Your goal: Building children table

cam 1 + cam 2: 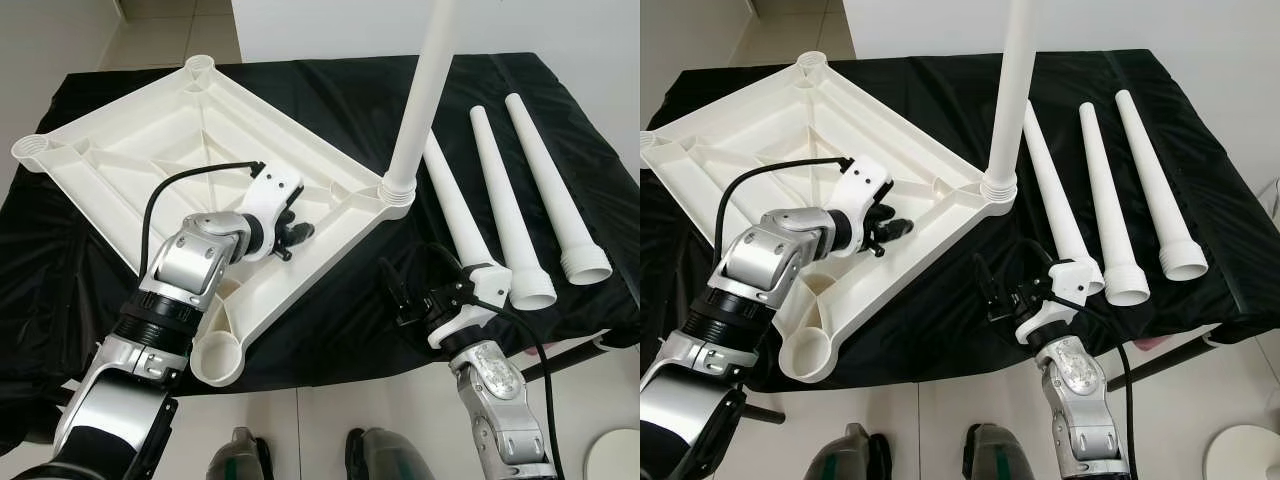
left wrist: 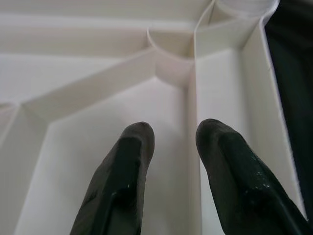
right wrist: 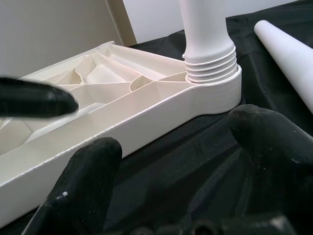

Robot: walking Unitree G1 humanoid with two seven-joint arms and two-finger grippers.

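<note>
1. The white table top (image 1: 190, 150) lies upside down on the black cloth (image 1: 330, 310), with its ribs facing up
2. One white leg (image 1: 420, 95) stands straight up in the corner socket (image 1: 396, 190) nearest the loose legs
3. Three more legs lie side by side on the cloth, just beside that corner: the near leg (image 1: 455, 215), the middle leg (image 1: 500, 205) and the far leg (image 1: 555, 190)
4. The left gripper (image 1: 292, 232) rests over the ribs inside the table top, its two fingers (image 2: 122, 181) a little apart and holding nothing
5. The right gripper (image 1: 408, 296) hangs low over the cloth near the standing leg, its fingers (image 3: 88, 181) spread wide and empty
6. The robot's feet (image 1: 240, 455) show on the pale floor (image 1: 330, 410)
</note>
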